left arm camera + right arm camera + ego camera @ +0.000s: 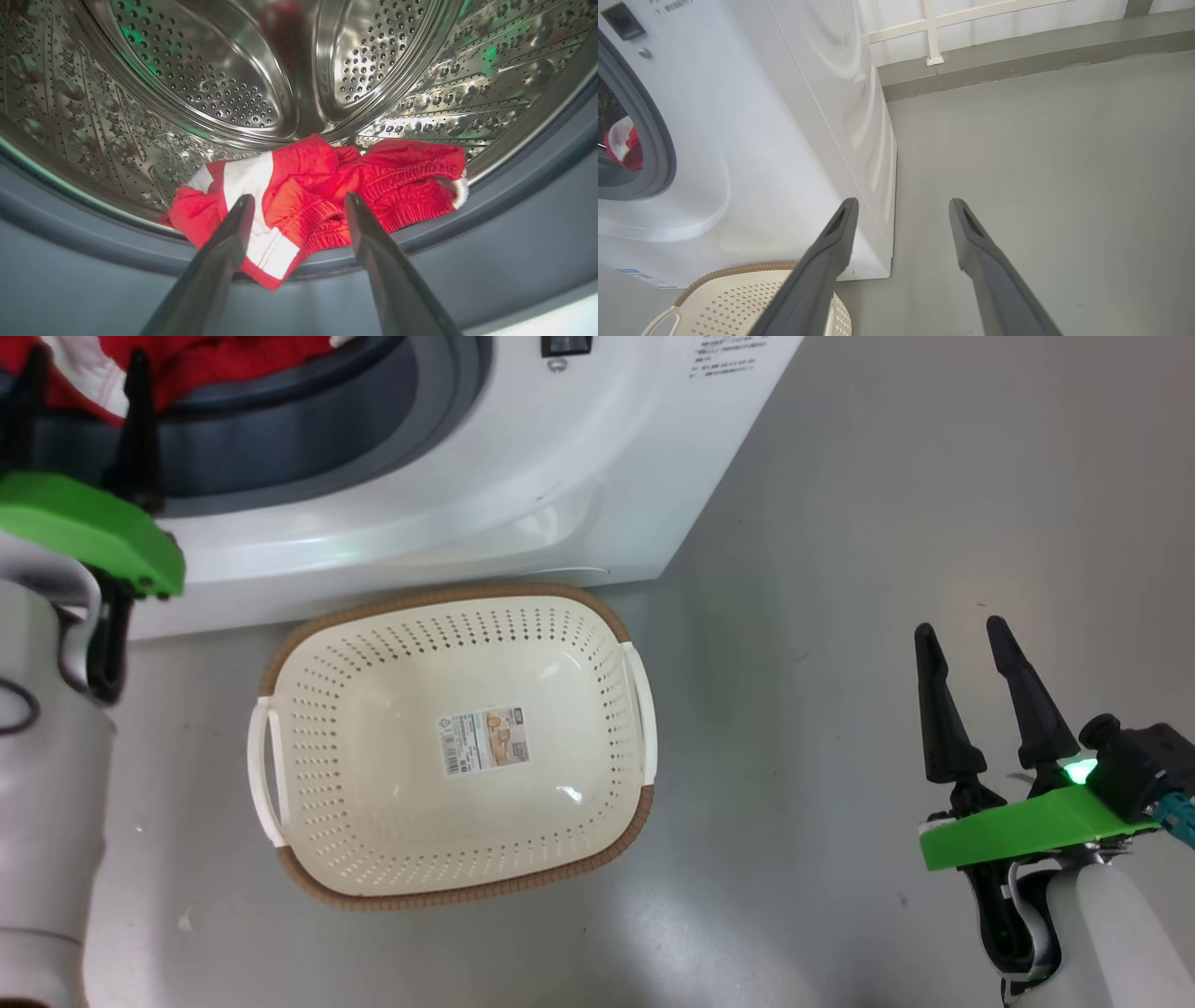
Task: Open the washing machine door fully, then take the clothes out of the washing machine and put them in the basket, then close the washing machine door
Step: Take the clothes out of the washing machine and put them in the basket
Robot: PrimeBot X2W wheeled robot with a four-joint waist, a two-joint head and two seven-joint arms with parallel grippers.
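The red clothes [327,186], trimmed in white, lie bunched at the front lip of the perforated steel drum [210,70]. One end droops over the grey rubber gasket [93,280] at the mouth of the white washing machine [560,476]. The left hand [299,200] is right at that mouth. Its two dark fingers are spread wide and point at the bundle, with the cloth showing between the tips. Nothing is clamped between them, and it is not clear whether the tips touch the fabric. In the head view this hand sits at the upper left, in front of the round opening. On the grey floor [887,476] just before the machine stands the cream basket [327,709]. Its brown woven-look rim lies close under the machine's lower front edge. It has a white handle [264,765] on each short side, and the sticker [484,739] on its bottom is in plain sight. Well apart from the basket, on the robot's right, the right hand [962,627] hovers above bare floor with its fingers open and gripping nothing. In its wrist view the fingers point past the machine's lower front corner.
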